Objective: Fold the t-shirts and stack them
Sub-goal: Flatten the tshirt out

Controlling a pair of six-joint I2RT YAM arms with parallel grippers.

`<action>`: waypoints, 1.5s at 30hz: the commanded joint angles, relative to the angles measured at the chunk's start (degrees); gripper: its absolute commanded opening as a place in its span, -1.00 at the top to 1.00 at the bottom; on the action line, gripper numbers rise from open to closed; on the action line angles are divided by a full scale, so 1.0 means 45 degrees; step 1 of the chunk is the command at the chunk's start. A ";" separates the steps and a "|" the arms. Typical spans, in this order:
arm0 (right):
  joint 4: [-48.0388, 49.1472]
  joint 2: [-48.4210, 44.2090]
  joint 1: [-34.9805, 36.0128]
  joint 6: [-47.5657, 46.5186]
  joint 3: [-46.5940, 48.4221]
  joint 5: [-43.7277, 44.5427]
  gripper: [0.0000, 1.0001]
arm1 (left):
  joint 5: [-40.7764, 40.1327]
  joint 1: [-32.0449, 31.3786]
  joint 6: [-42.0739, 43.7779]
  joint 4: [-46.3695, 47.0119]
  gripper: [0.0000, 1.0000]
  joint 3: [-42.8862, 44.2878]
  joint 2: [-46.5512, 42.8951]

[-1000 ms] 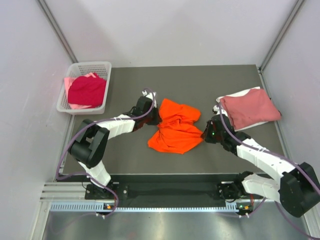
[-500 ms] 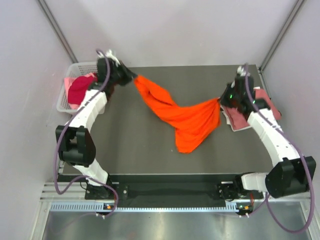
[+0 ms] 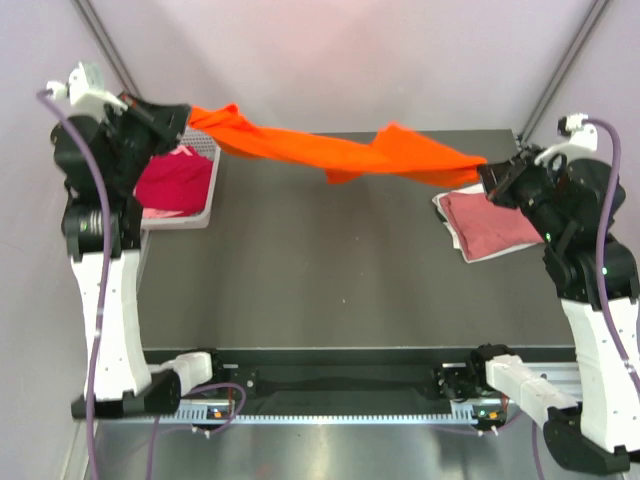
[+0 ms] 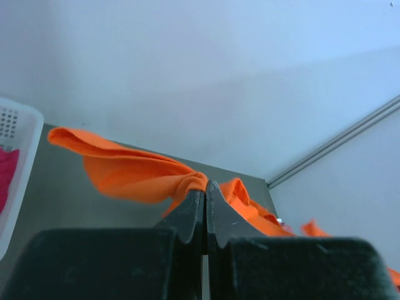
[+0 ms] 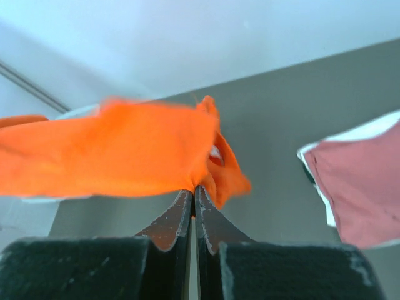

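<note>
Both arms have risen, lifting the orange t-shirt (image 3: pixel 340 150) off the table (image 3: pixel 330 280). Left gripper (image 3: pixel 180 115) and right gripper (image 3: pixel 487 178), jaws pressed together, each pinch 1 end of it, stretched in mid-air between the basket (image 3: pixel 212 185) and the folded dusty rose t-shirt (image 3: pixel 500 222).

White arms (image 3: pixel 110 300), lilac cables (image 3: pixel 93 370), black joints, black left hand (image 4: pixel 205 192) and right hand (image 5: pixel 192 194).

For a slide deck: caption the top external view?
The left gripper and right gripper hold the orange t-shirt stretched in mid-air above the table.
</note>
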 commanded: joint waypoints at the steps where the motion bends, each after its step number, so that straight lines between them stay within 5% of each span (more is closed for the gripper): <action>1: -0.0762 -0.1283 -0.0161 -0.0294 -0.0989 -0.0068 1.00 | -0.1162 -0.0006 -0.0213 -0.0874 1.00 -0.1792 -0.1791; 6: -0.1582 -0.2205 -0.0161 -0.0646 0.0370 0.0187 1.00 | -0.2140 -0.0026 -0.0232 -0.1634 1.00 -0.1019 -0.3377; 12: -0.1836 -0.0375 -0.0142 -0.1193 0.3438 0.1103 1.00 | -0.1966 -0.0026 -0.0506 -0.1969 1.00 0.0645 -0.2110; 21: -0.0684 0.3787 -0.0297 -0.0998 0.3768 0.0579 1.00 | -0.1264 -0.0007 -0.1559 0.1173 1.00 -0.3203 -0.0392; 24: -0.0918 0.5623 -0.0511 -0.0784 0.6260 -0.0180 1.00 | -0.0737 -0.0007 -0.1834 0.1490 1.00 -0.2193 0.1071; 28: -0.1990 0.7519 -0.0980 -0.0569 1.1187 -0.0984 1.00 | -0.0871 -0.0026 -0.1385 -0.0307 1.00 0.2506 0.3122; 30: -0.2014 0.7854 -0.1332 -0.0548 1.2310 -0.1644 1.00 | -0.0736 0.0091 -0.1501 -0.0018 1.00 0.3122 0.3379; 33: -0.0708 0.6648 -0.1431 -0.0724 0.9653 -0.2407 1.00 | -0.0481 0.0169 -0.1736 0.0413 1.00 0.2718 0.3400; 38: 0.3257 0.2883 -0.1431 -0.0471 0.0615 -0.2821 1.00 | -0.0656 0.0169 -0.1794 0.3418 1.00 -0.3584 0.1684; 43: 0.5111 0.0086 -0.1333 -0.0043 -0.5413 -0.3835 1.00 | 0.0182 0.0169 -0.2497 0.6037 1.00 -1.0139 -0.0266; 45: 0.5272 -0.1574 -0.1197 0.0347 -0.8296 -0.3915 0.73 | 0.0377 0.0150 -0.2615 0.7014 1.00 -1.2640 -0.0816</action>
